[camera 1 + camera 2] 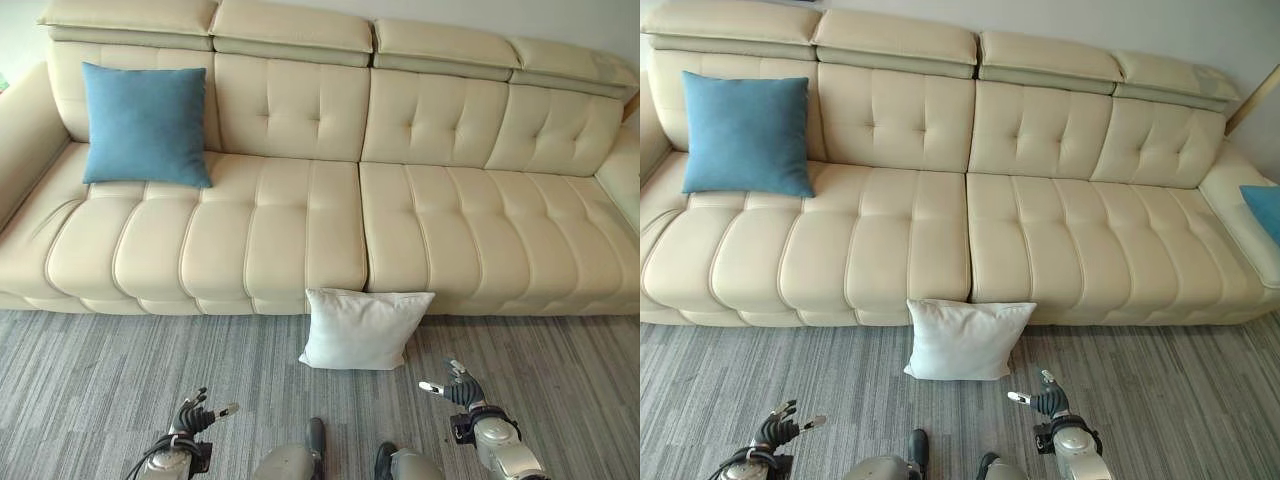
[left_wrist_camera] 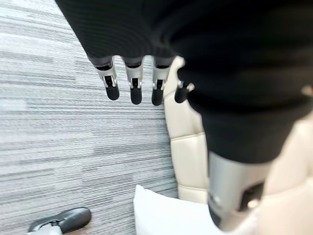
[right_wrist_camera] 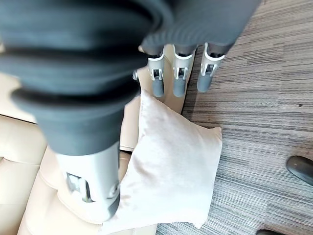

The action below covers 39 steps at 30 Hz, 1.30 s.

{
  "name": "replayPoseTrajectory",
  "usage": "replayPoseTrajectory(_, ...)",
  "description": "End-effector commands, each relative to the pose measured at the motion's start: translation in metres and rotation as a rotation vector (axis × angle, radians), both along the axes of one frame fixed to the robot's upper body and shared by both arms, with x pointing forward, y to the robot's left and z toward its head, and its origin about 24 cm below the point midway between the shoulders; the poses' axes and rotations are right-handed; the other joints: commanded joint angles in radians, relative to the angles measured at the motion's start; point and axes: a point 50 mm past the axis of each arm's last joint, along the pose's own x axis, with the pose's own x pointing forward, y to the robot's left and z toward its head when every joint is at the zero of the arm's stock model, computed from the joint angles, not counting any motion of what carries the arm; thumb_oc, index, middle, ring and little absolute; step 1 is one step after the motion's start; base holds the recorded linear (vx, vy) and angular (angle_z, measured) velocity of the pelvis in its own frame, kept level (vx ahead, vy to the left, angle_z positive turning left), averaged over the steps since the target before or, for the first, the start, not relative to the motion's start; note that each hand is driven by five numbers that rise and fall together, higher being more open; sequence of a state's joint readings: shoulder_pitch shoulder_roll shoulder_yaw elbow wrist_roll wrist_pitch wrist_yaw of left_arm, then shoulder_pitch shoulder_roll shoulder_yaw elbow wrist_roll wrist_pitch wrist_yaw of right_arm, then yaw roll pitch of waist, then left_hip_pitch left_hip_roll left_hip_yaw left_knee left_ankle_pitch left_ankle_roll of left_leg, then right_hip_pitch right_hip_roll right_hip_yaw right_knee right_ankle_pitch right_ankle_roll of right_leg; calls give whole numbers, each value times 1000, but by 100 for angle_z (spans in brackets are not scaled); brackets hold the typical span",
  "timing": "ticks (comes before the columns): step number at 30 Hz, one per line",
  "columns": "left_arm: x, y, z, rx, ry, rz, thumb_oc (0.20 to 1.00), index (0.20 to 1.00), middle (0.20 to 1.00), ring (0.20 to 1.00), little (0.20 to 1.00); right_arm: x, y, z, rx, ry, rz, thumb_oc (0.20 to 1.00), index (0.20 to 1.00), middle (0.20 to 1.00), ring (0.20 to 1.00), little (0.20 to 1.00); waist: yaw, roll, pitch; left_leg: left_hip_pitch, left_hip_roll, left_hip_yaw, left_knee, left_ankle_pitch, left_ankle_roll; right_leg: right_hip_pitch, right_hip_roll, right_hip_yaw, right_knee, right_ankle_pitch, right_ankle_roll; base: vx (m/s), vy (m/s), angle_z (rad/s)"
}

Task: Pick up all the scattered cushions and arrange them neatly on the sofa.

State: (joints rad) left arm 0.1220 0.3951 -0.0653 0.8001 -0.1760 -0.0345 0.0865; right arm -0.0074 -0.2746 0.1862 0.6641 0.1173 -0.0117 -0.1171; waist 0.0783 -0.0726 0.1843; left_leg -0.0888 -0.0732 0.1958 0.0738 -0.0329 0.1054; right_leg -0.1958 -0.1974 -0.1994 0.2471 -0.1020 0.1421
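Along the twelve o'clock half of the head views runs a long cream sofa (image 1: 300, 230) with tufted back cushions and headrests, standing on a grey striped carpet (image 1: 120, 370). At about ten o'clock, a blue cushion (image 1: 145, 125) stands upright on the seat, leaning against the backrest near the sofa's left armrest. At three o'clock in the right eye view, the corner of a second blue cushion (image 1: 1265, 210) lies on the sofa's far right end, cut by the frame edge.

Near the centre, toward six o'clock, a white cushion (image 1: 362, 328) sits on the carpet, propped upright against the sofa's front face just below the seam between the two seat sections. The right wrist view shows this white cushion touching the sofa base, with its lower corner on the carpet.

At seven o'clock the left hand (image 1: 195, 415) hangs low over the carpet, well apart from the white cushion; its fingers (image 2: 134, 88) hang straight and relaxed, grasping nothing. At five o'clock the right hand (image 1: 458, 388) hovers just beside the white cushion's right corner without touching it; its fingers (image 3: 178, 81) are likewise extended and released, holding nothing, with the cushion and sofa base showing past their dark tips.
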Motion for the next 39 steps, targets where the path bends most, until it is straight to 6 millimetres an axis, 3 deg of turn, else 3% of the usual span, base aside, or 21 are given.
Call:
replayPoseTrajectory(1,-2,6,5,23,-40,30,1000,1000,1000,1000,1000,13,-12,13,-48,-61,17,1000,1000,1000,1000,1000,4,-2,15,9,38,-141,86,-108,-81,-13,52,-31,-136,153,17,318,-99,-16)
replayPoseTrajectory(7,9,0,7,21,-68,9,1000,1000,1000,1000,1000,10,-16,13,-57,-59,15,1000,1000,1000,1000,1000,-29,-14,38,76,35,-207,60,-146,-113,-68,68,13,-198,199,30,282,-146,26)
replayPoseTrajectory(9,17,-7,8,11,-84,-26,1000,1000,1000,1000,1000,10,-21,16,-71,-70,2,1000,1000,1000,1000,1000,-46,-13,39,44,75,-214,113,-167,-149,-71,59,-24,-177,197,9,181,-278,78)
replayPoseTrajectory(11,26,-12,12,2,-113,-42,1000,1000,1000,1000,1000,15,-28,21,-102,-91,-4,1000,1000,1000,1000,1000,-53,-6,61,-47,127,-202,228,-123,-177,-67,59,-57,-162,171,-15,46,-236,61)
replayPoseTrajectory(14,41,-16,17,4,-152,-51,1000,1000,1000,1000,1000,23,-35,27,-130,-106,-26,1000,1000,1000,1000,1000,-42,2,98,-150,161,-190,346,-69,-164,-51,90,-68,-149,119,-56,27,-192,53)
replayPoseTrajectory(18,48,-14,20,17,-173,-43,1000,1000,1000,1000,1000,29,-41,33,-157,-127,-46,1000,1000,1000,1000,1000,-34,-1,107,-219,125,-168,268,-86,-152,-48,100,-66,-147,96,-60,71,-73,-17)
replayPoseTrajectory(21,49,-6,21,36,-172,8,1000,1000,1000,1000,1000,40,-42,36,-202,-137,-53,1000,1000,1000,1000,1000,-3,7,123,-266,93,-179,174,-17,-169,-54,142,-44,-128,71,-67,84,-3,3)
replayPoseTrajectory(25,58,0,28,53,-204,30,1000,1000,1000,1000,1000,56,-40,47,-242,-178,-41,1000,1000,1000,1000,1000,-1,10,145,-296,82,-186,171,-14,-158,-135,144,-28,-70,74,-73,-21,64,-27)
replayPoseTrajectory(26,64,2,32,61,-225,44,1000,1000,1000,1000,1000,63,-42,53,-253,-201,-54,1000,1000,1000,1000,1000,-1,10,151,-313,81,-181,176,-13,-154,-165,141,-21,-57,76,-75,8,89,-16)
replayPoseTrajectory(27,69,5,36,70,-243,59,1000,1000,1000,1000,1000,69,-42,57,-256,-217,-66,1000,1000,1000,1000,1000,5,14,154,-317,87,-180,189,-47,-155,-185,146,-5,-31,52,-72,21,93,-22)
replayPoseTrajectory(32,92,14,55,96,-331,101,1000,1000,1000,1000,1000,92,-49,77,-260,-285,-139,1000,1000,1000,1000,1000,9,14,181,-405,92,-164,248,-56,-142,-278,131,1,22,51,-76,-46,72,-18)
replayPoseTrajectory(39,155,28,117,144,-549,143,1000,1000,1000,1000,1000,142,-49,126,-268,-390,-204,1000,1000,1000,1000,1000,-3,10,235,-675,88,-169,427,-91,-128,-521,104,5,131,46,-80,-97,38,6)
